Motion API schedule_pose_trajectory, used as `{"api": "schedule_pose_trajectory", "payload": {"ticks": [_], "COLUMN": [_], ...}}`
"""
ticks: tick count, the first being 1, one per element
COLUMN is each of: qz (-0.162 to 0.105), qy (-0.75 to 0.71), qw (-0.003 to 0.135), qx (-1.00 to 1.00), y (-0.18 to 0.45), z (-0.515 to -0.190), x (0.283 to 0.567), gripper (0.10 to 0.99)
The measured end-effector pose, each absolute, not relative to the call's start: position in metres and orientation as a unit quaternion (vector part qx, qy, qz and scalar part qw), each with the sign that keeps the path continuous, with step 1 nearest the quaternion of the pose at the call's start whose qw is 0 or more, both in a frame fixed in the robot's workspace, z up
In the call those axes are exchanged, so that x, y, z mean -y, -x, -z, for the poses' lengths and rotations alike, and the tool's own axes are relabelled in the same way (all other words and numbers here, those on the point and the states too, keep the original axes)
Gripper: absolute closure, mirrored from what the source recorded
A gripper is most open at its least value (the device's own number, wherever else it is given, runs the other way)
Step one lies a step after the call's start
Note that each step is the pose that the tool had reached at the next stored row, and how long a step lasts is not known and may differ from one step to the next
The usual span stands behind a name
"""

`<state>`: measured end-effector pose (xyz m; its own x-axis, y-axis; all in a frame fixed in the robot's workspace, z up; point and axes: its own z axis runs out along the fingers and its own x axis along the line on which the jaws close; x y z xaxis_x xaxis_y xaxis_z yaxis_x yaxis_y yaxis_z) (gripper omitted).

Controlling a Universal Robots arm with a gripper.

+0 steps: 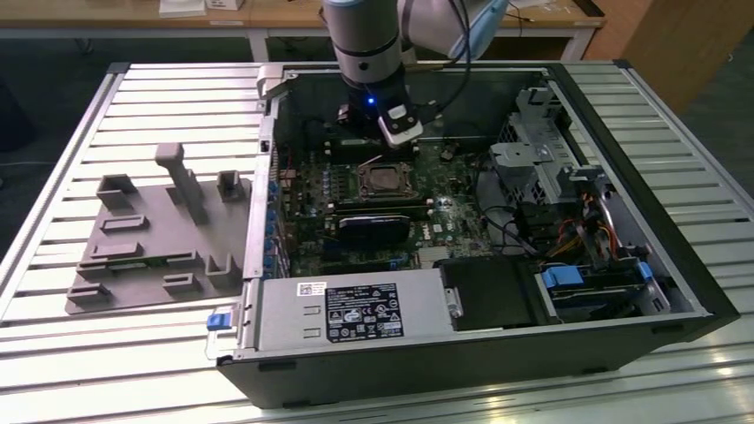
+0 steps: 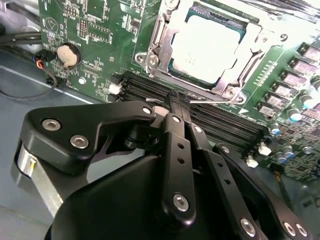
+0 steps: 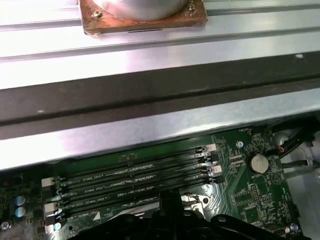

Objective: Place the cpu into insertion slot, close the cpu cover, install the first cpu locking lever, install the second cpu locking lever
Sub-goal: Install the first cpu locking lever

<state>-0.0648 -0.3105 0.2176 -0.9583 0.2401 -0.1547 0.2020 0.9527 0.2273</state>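
The computer case (image 1: 471,353) lies open on the slatted tabletop (image 1: 118,371), and the arm (image 1: 365,44) reaches down into it from twelve o'clock in the exterior view. The gripper (image 2: 179,101) hangs low over the green board (image 2: 95,30). Its jaws are drawn together at the tips, and I can't make out anything held between them. They sit at the edge of the memory slots (image 2: 145,87), just beside a thin metal rod (image 2: 215,98) that runs along the socket. The cpu (image 2: 207,42) is already seated in the insertion slot (image 1: 364,179), its silver top showing through the cpu cover (image 2: 250,50), which lies flat around it. In the exterior view the slot is at about six o'clock from the gripper, and a grey fixture tray (image 1: 141,256) rests on the tabletop at nine o'clock from the case.
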Motion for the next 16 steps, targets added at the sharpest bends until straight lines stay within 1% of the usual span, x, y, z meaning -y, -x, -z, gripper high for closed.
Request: {"api": "schedule_pose_trajectory", "payload": {"ticks": [8,16], "qz": [-0.102,-0.096], "qy": [-0.123,-0.122], "qw": [0.092,0.102], "qx": [-0.983,-0.983], "y": [0.0645,0.0657], "z": [-0.2164,-0.2103], "x": [0.3091,0.3078], "gripper": [0.98,0.98]}}
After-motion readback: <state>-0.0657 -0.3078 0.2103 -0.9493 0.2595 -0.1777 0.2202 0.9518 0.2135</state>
